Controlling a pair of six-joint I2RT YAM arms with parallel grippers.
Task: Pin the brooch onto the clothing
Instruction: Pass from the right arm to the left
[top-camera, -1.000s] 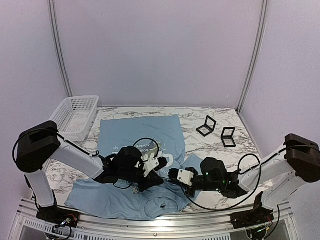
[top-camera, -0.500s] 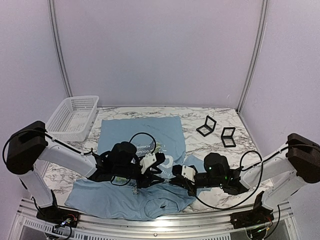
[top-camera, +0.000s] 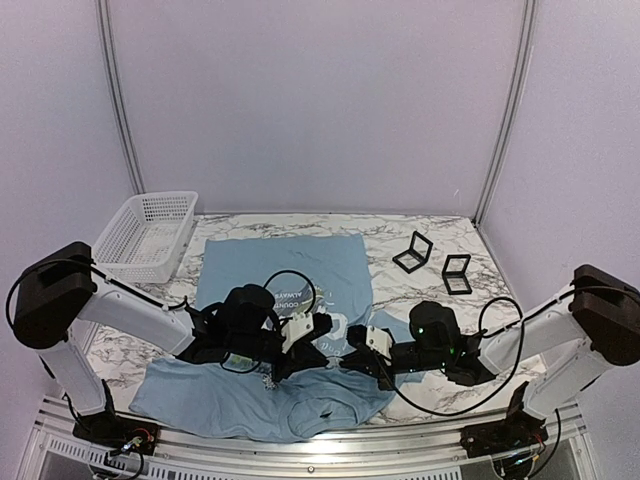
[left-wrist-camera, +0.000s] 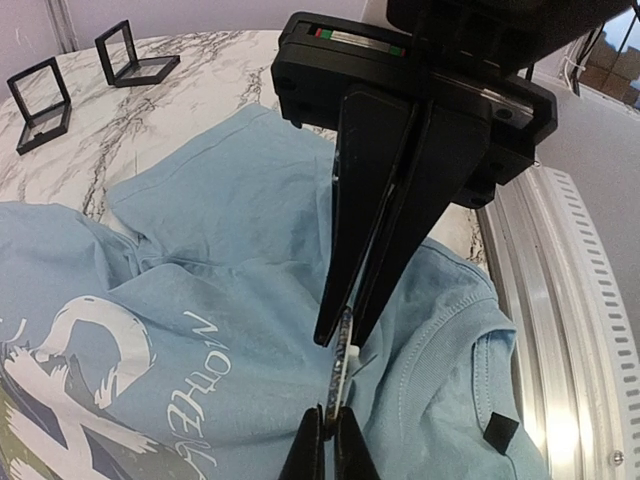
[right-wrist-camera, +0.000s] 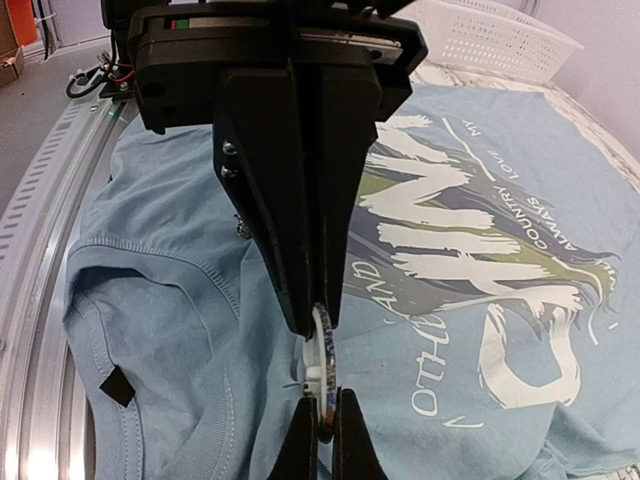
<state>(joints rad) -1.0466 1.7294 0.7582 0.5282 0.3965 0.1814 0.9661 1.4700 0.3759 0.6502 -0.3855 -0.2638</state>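
Observation:
The brooch (left-wrist-camera: 341, 372) is held edge-on, a thin round disc with a white back piece, just above the clothing (top-camera: 252, 266), a light blue T-shirt spread on the table. My left gripper (left-wrist-camera: 328, 418) is shut on its lower rim. Facing it, my right gripper (left-wrist-camera: 346, 328) is shut on the opposite rim. In the right wrist view the brooch (right-wrist-camera: 326, 362) sits between my right gripper (right-wrist-camera: 323, 412) below and the left gripper (right-wrist-camera: 317, 318) above. A thin pin sticks out sideways over the shirt's chest (right-wrist-camera: 180, 300), near the collar. In the top view the two grippers meet at the shirt's near right part.
A white mesh basket (top-camera: 150, 232) stands at the back left. Two open black cases (top-camera: 412, 252) (top-camera: 457, 273) sit on the marble at the right. A small glittery piece (right-wrist-camera: 240, 228) lies on the shirt. The metal rail (top-camera: 300, 450) borders the near edge.
My left gripper opened briefly and has shut again on the brooch. Both arms rose slightly, and the right gripper has stayed shut on the brooch.

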